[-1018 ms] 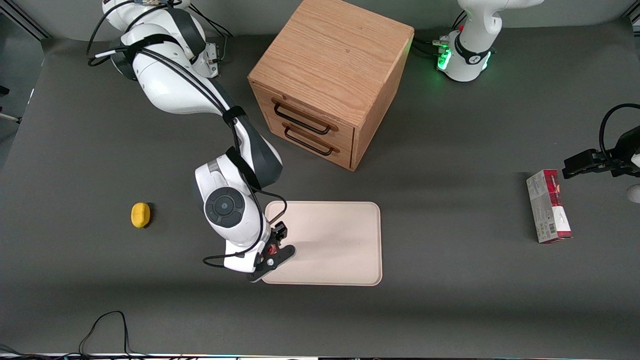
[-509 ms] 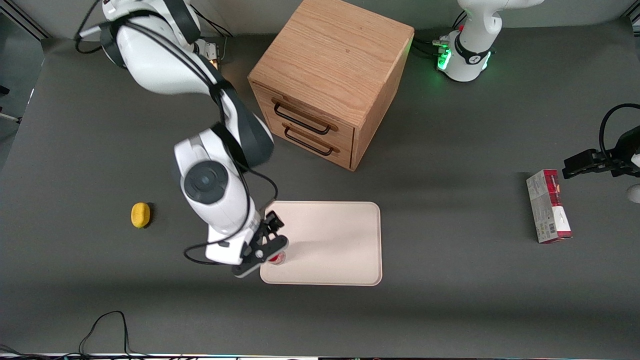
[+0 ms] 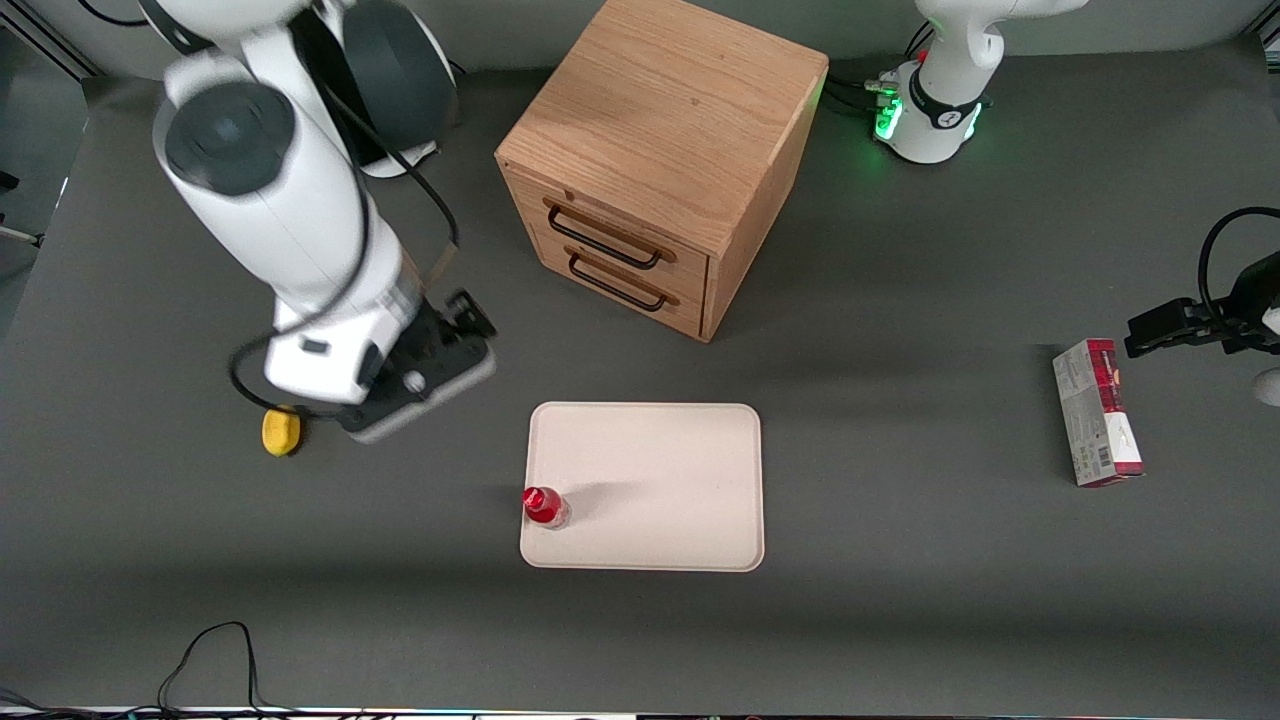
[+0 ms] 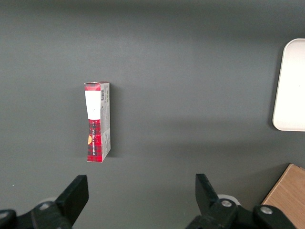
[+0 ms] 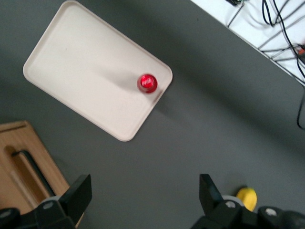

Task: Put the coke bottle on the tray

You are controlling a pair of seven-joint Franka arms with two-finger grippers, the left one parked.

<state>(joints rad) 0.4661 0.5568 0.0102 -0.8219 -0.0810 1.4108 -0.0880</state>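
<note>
Moved since earlier: half a second ago the black two-finger gripper [image 3: 440, 350] was right over the bottle at the tray's corner; it is now lifted clear and pulled back toward the working arm's end of the table, leaving the bottle alone.
Gripper: it hangs above bare table, well apart from the tray and near the lemon; its jaws are spread wide with nothing between them, as the right wrist view shows.
Bottle: the small slim coke bottle with a red cap and red label [image 3: 545, 507] [image 5: 147, 83] stands upright on the tray, just inside the corner nearest the front camera at the working arm's end, close to the rim.
Tray: the large flat cream rectangular tray with rounded corners [image 3: 660, 470] [image 5: 86, 67] [image 4: 291, 86] lies flat on the dark grey table [image 3: 900, 500], in front of the drawers.
Drawers: the oak wooden two-drawer cabinet with black handles [image 3: 660, 150].
Lemon: the small yellow lemon [image 3: 281, 431] [image 5: 247, 197] lies toward the working arm's end.
Carton: the red-and-grey carton box [image 3: 1096, 412] [image 4: 97, 122] lies flat toward the parked arm's end.
</note>
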